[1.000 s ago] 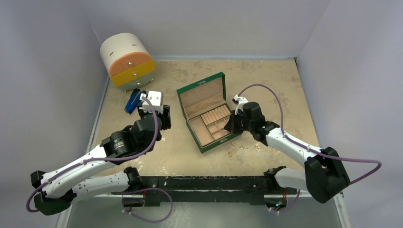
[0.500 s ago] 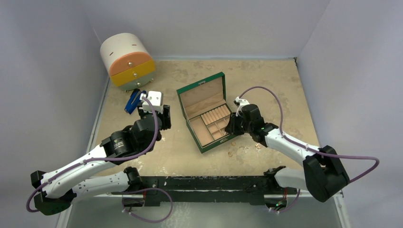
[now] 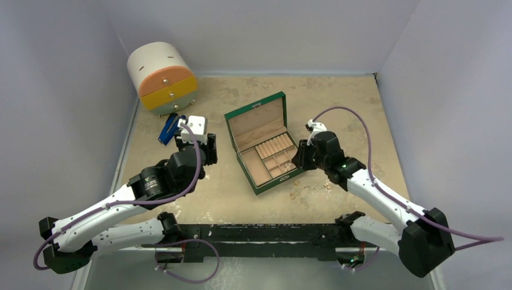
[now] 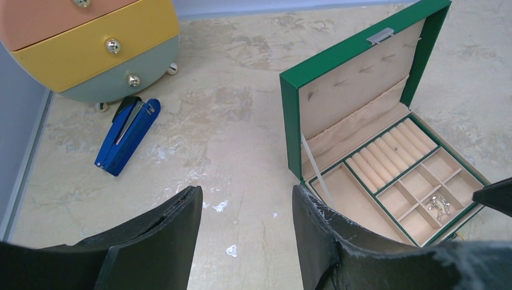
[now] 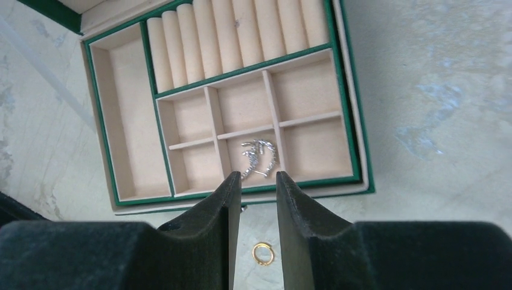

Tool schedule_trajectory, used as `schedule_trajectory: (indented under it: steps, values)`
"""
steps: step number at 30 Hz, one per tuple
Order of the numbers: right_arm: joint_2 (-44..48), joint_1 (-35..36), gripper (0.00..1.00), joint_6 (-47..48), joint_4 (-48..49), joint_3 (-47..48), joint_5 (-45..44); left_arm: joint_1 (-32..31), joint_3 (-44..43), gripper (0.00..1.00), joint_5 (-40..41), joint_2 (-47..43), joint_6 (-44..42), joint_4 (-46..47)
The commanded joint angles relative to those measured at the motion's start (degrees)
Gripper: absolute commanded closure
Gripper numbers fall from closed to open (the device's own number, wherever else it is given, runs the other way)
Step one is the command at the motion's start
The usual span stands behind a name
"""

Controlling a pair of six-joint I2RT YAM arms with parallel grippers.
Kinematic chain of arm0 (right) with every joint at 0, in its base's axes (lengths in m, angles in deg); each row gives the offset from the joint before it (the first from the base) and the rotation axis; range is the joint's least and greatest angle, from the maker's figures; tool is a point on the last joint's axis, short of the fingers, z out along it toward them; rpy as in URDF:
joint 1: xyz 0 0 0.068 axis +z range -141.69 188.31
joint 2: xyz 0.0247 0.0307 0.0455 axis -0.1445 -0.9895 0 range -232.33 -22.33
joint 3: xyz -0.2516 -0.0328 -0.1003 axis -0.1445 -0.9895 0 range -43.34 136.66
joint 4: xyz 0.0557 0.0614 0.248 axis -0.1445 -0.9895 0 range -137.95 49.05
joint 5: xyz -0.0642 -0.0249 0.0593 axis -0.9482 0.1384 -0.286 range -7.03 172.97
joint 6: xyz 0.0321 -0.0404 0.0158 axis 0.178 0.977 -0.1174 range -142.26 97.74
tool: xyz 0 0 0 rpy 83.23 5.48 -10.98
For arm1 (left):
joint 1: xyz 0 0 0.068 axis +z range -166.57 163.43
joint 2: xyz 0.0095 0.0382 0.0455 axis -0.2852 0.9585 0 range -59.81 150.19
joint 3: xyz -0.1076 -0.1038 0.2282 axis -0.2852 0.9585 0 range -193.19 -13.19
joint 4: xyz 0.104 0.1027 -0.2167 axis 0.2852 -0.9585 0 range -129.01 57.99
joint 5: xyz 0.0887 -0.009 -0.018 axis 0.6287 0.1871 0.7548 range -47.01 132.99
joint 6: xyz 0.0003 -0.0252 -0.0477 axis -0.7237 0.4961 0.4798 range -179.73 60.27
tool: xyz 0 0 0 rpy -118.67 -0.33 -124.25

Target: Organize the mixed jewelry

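- Earrings (image 5: 258,158), silver pair: green box (image 5: 314,183), bottom-middle compartment, long axis slanting upper-right to lower-left.
- Gold ring (image 5: 262,254): flat on table (image 5: 435,90), bottom centre.
- Right gripper (image 5: 258,181): fingers parted, empty.
- Left gripper (image 4: 246,193): fingers spread, empty.

A round drawer unit (image 3: 162,77) stands in the far left corner of the beige table (image 3: 350,109), a blue-handled tool (image 3: 169,128) lying just beside it

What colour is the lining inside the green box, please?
Beige; the lining shows best in the right wrist view.
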Motion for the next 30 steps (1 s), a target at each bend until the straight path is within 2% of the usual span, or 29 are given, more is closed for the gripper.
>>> schedule_trajectory:
  steps: [1, 8, 15, 30]
  values:
    - [4.1, 0.4, 0.69, -1.3, -9.2, 3.9, -6.5, 0.3, -0.2, 0.44, -0.1, -0.6, 0.1, 1.1]
    - [8.3, 0.4, 0.69, -7.5, -24.3, 7.7, -12.8, 0.3, -0.1, 0.44, -0.1, -0.1, 0.2, 1.1]
    - [9.6, 0.4, 0.7, -18.0, -33.5, 6.1, -16.6, 0.3, -0.1, 0.44, -0.3, 0.3, 0.1, 1.1]
    - [1.9, 0.4, 0.71, -24.0, -25.9, -0.9, -18.9, 0.3, -0.1, 0.44, -0.4, 0.3, 0.3, 1.1]
